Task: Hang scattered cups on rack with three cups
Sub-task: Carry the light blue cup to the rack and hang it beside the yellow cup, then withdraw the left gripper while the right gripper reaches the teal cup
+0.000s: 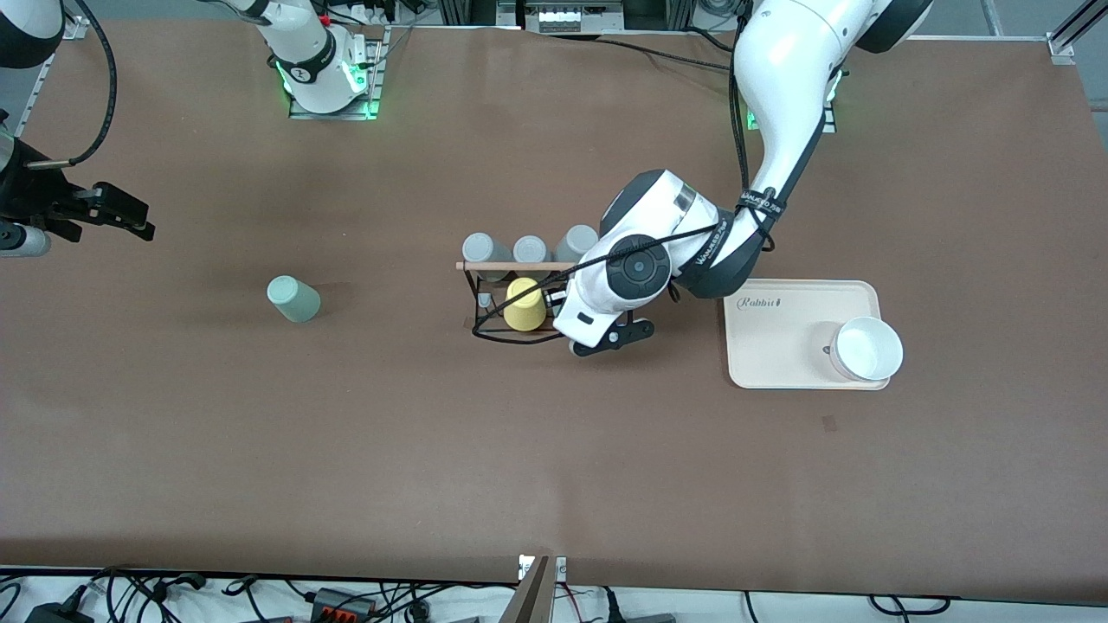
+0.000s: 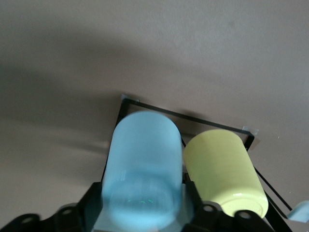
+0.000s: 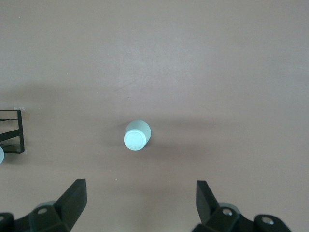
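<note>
1. The step in hand was judged to be the hanging of the light blue cup (image 2: 142, 171) on the rack (image 1: 511, 298); in the left wrist view the cup was seen between the fingers of the left hand (image 1: 606, 337), beside the yellow cup (image 1: 525, 304) already seated on the rack; whether the blue cup was gripped or just let go could not be told from the pictures.
2. The rack stood about mid-counter, with its wooden rod (image 1: 511, 266) across the top; three grey cups (image 1: 528, 248) already hung on it in a row, along its far side.
3. The next move was judged to call for a clean release and a straight lift away, so that neither the blue cup nor the yellow one would be knocked off; after that the sage-green cup (image 1: 293, 298) remained to be fetched.
4. The sage-green cup lay on the counter (image 1: 554, 467) toward the right arm's end, well apart from the rack.
5. The left arm was reached down from its base and bent at the wrist over the rack's end nearest the beige tray (image 1: 779, 342), on which a white bowl (image 1: 866, 349) sat.
6. The right hand (image 3: 140, 203) was held wide and empty over the counter near the sage-green cup; that arm was waiting.
</note>
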Controlling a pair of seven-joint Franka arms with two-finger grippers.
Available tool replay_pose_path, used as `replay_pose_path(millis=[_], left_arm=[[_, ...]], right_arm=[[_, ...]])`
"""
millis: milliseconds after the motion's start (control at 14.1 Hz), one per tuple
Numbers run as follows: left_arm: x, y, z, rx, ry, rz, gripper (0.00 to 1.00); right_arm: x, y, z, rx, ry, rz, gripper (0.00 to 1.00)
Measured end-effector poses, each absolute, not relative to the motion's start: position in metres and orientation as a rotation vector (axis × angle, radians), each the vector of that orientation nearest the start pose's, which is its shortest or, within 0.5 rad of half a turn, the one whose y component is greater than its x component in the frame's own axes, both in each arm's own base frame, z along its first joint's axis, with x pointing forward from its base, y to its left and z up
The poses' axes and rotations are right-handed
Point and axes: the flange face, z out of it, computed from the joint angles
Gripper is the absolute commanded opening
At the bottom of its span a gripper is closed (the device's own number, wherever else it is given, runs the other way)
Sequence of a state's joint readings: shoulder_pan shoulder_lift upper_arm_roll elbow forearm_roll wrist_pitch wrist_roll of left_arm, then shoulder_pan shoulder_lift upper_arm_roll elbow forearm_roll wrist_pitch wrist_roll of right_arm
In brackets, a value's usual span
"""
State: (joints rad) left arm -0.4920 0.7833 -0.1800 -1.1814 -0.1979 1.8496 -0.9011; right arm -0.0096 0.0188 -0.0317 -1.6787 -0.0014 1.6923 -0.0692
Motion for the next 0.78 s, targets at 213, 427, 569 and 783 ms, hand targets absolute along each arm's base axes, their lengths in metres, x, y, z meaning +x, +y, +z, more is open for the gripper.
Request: replay_pose_path(millis=[213, 427, 569, 783], left_arm=[[0.624, -0.409, 0.352, -3.196, -0.603, 0.347, 1.0], [0.658, -0.311, 0.442, -3.124, -0.63, 0.141, 1.0], [0.675, -0.216, 0.503, -3.133, -0.635, 0.072, 1.0], [0.678, -0.112, 0.558, -3.14, -0.674, -0.006, 1.0]], right_arm=[[0.567, -0.023, 0.572, -3.143, -0.044, 0.013, 1.0], [0.569, -0.024, 0.569, -3.143, -0.043, 0.022, 1.0], [0.571, -0.024, 0.565, -3.143, -0.042, 0.025, 1.0], [0.574, -0.023, 0.559, -3.143, -0.046, 0.037, 1.0]])
